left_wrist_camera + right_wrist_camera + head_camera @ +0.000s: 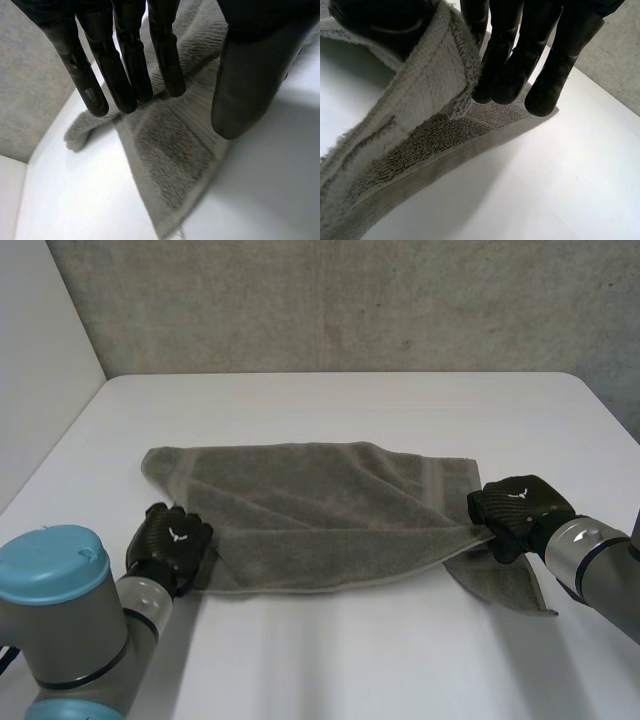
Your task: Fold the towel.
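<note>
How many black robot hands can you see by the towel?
2. The left hand is at the near left corner of the towel, fingers straight over it. The right hand is at its right end, pinching a lifted edge between thumb and fingers.

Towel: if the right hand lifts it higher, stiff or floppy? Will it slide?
Likely floppy: the towel drapes and creases where the right hand pinches its edge, a flap sagging to the table. Probably light: it looks thin. Its looped pile suggests decent grip, so slipping from that pinch seems unlikely.
</note>
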You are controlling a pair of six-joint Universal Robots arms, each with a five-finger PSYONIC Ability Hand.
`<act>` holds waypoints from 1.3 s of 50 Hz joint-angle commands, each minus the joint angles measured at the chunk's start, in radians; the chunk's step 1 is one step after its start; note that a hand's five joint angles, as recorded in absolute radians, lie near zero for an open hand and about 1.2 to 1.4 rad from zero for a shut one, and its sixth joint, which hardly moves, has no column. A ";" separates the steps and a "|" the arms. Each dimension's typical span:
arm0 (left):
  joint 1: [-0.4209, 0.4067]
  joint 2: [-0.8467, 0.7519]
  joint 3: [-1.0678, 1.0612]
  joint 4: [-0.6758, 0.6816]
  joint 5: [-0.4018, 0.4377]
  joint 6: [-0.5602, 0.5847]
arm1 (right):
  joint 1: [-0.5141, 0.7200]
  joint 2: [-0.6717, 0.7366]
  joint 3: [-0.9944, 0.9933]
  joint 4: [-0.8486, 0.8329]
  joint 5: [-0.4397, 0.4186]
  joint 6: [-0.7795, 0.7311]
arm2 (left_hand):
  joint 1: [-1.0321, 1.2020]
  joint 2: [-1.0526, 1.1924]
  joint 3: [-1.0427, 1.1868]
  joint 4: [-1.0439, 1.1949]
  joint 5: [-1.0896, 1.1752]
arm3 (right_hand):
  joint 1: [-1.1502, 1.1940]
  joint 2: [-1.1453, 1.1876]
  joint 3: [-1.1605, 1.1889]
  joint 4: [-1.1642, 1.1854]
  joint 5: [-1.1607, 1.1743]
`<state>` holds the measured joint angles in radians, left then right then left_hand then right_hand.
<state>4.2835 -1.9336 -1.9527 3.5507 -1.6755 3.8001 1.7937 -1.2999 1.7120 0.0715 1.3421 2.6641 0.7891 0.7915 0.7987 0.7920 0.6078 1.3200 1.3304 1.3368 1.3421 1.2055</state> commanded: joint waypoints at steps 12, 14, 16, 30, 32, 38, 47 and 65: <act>0.048 0.098 -0.063 -0.044 0.079 -0.002 | 0.001 0.001 0.011 -0.002 -0.001 -0.001 | -0.144 -0.146 -0.154 -0.147 -0.137 | 0.076 0.066 0.060 0.054 0.016; 0.050 0.076 -0.058 -0.041 0.080 0.000 | 0.001 0.002 0.012 -0.002 -0.001 -0.001 | -0.144 -0.146 -0.154 -0.147 -0.137 | 0.076 0.066 0.060 0.054 0.016; 0.050 0.051 -0.048 -0.039 0.080 0.000 | 0.001 0.002 0.012 -0.002 -0.001 -0.001 | -0.144 -0.146 -0.154 -0.147 -0.137 | 0.076 0.066 0.060 0.054 0.016; 0.044 -0.077 0.061 -0.049 0.076 -0.005 | -0.001 0.002 0.018 -0.013 -0.001 -0.001 | -0.118 -0.120 -0.127 -0.121 -0.111 | 0.076 0.066 0.060 0.054 0.016; 0.044 -0.077 0.067 -0.049 0.076 -0.008 | -0.002 0.002 0.018 -0.013 -0.001 -0.001 | -0.068 -0.071 -0.078 -0.071 -0.061 | 0.076 0.066 0.060 0.054 0.016; 0.045 -0.076 0.100 -0.052 0.077 -0.077 | -0.002 0.005 0.018 -0.019 -0.001 -0.001 | 0.559 0.556 0.549 0.556 0.566 | 0.076 0.066 0.060 0.054 0.016; 0.053 -0.061 0.115 -0.076 0.138 -0.115 | -0.004 0.037 0.020 -0.012 0.003 0.019 | 0.607 0.605 0.598 0.604 0.614 | -0.543 -0.553 -0.560 -0.565 -0.603; 0.206 0.094 0.075 -0.122 0.145 -0.186 | -0.023 0.037 0.107 -0.002 -0.003 0.072 | 0.607 0.605 0.598 0.604 0.614 | -0.333 -0.343 -0.350 -0.355 -0.393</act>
<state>4.4814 -1.8607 -1.8643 3.4488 -1.5323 3.6577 1.7808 -1.2594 1.7936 0.0709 1.3424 2.7387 1.3015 1.3272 1.3247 1.3553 1.1431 0.7245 0.7232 0.7271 0.7279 0.5554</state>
